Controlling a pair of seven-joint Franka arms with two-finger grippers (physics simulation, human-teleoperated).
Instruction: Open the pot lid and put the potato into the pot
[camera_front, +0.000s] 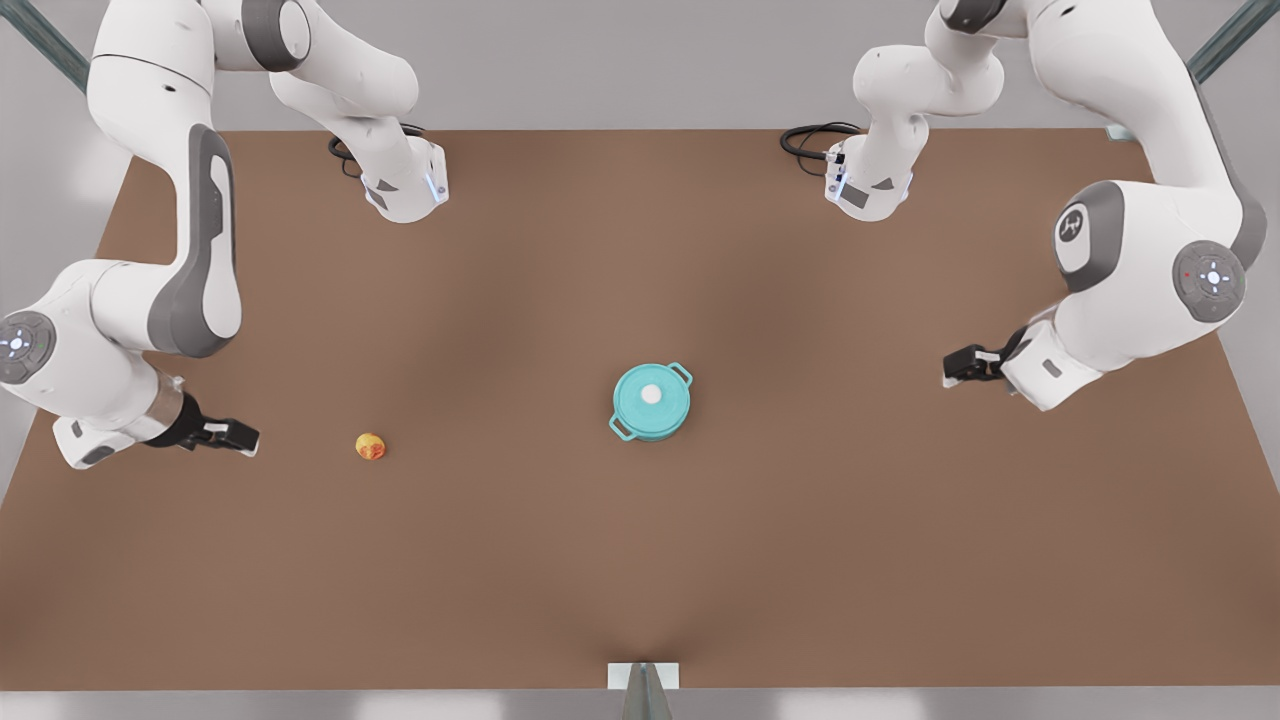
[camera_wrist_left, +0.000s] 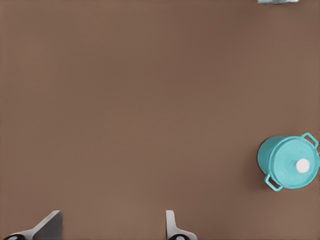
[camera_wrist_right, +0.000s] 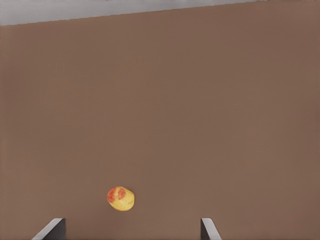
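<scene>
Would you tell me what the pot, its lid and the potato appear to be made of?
The pot and pot lid look like teal enamelled metal, judging by the smooth even colour, though painted plastic is possible. The lid's knob looks white and glossy. The potato looks like matte yellow skin with an orange-red patch.

I see a plain brown worktop (camera_front: 640, 560). On it: the teal pot (camera_front: 651, 415) near the middle, pot lid (camera_front: 651, 396) seated on top, and the potato (camera_front: 370, 446) well apart toward the front view's left.
</scene>
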